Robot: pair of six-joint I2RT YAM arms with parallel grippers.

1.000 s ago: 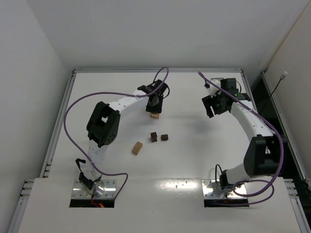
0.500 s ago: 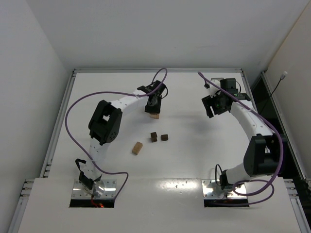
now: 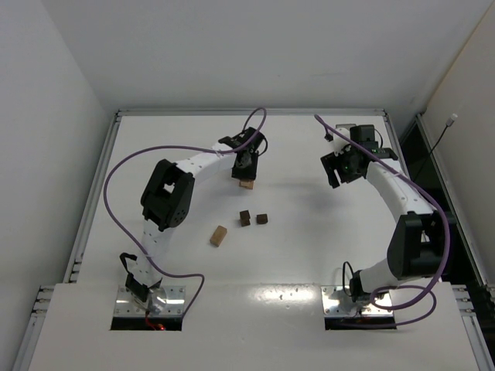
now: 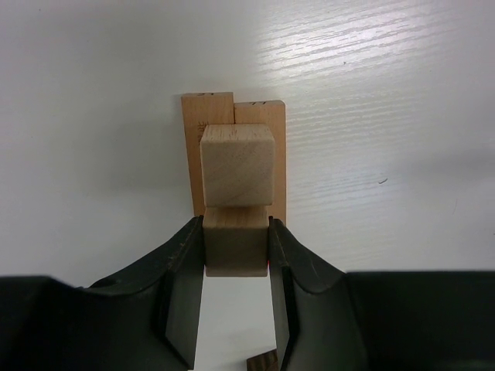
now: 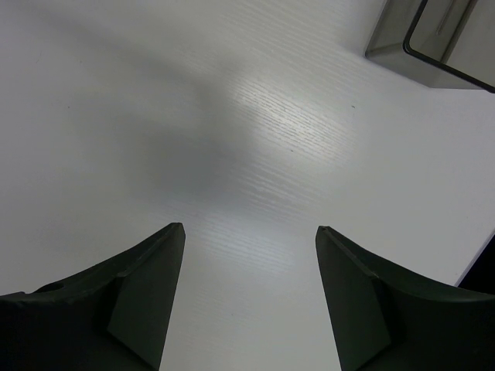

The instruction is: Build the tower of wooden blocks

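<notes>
Over table (image 3: 309, 255), downturned left end effector (image 4: 234, 239) clamps block (image 4: 235, 253)

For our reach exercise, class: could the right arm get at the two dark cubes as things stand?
Probably yes. The right gripper is open and empty, the dark cubes lie loose in the open, and the left gripper, shut on a tan block, is farther back.

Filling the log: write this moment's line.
left pincer: shut on tan block over tan base blocks | right pincer: open, empty | two dark cubes loose
</notes>
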